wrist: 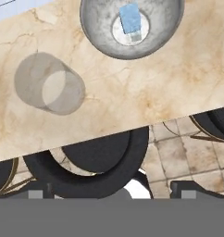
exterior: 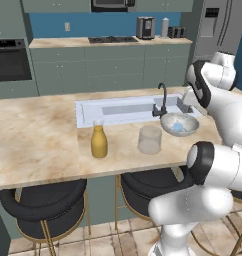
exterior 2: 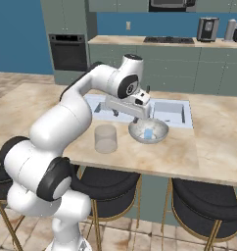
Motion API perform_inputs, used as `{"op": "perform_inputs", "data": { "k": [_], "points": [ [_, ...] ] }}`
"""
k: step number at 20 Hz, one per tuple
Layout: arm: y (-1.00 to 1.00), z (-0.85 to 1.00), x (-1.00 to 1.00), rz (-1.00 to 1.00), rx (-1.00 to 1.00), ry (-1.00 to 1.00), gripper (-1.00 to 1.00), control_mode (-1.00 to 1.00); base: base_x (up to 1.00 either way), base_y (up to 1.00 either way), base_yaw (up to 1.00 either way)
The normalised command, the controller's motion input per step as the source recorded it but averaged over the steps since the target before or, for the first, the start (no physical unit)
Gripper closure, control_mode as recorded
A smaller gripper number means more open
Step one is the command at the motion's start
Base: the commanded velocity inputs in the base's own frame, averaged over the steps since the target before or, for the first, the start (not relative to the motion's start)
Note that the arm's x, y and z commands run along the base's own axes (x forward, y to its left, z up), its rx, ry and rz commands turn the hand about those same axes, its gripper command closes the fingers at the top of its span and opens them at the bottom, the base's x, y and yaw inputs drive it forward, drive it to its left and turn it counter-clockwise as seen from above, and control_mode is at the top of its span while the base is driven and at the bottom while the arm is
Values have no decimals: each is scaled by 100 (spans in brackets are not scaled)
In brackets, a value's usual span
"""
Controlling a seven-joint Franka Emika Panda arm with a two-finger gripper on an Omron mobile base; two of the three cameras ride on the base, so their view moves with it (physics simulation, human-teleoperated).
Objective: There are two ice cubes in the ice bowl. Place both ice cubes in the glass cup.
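Ice cubes (wrist: pixel 131 19) sit in the ice bowl (wrist: pixel 99 34) near the sink. Glass cup (wrist: pixel 51 84) stands beside it, apart. Gripper (wrist: pixel 111 193) state: open.

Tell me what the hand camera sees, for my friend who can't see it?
A wide round grey-silver bowl holding pale blue translucent ice sits on a beige marble counter, with a clear empty glass tumbler standing apart from it. Past the counter's edge are black round stools over a tiled floor.
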Motion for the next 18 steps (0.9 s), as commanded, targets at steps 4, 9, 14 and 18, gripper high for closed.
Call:
{"op": "perform_inputs", "data": {
  "k": [4, 9, 14, 18],
  "points": [
    [-25, -37, 39, 4, -14, -14, -100, -100, 0, 0, 0],
    [-5, -28, 19, 4, -15, -9, -100, -100, 0, 0, 0],
    [0, -18, 13, 0, -4, 0, -100, -100, 0, 0, 0],
    [0, -12, 16, 0, 0, 1, -100, -100, 0, 0, 0]
  ]
}}
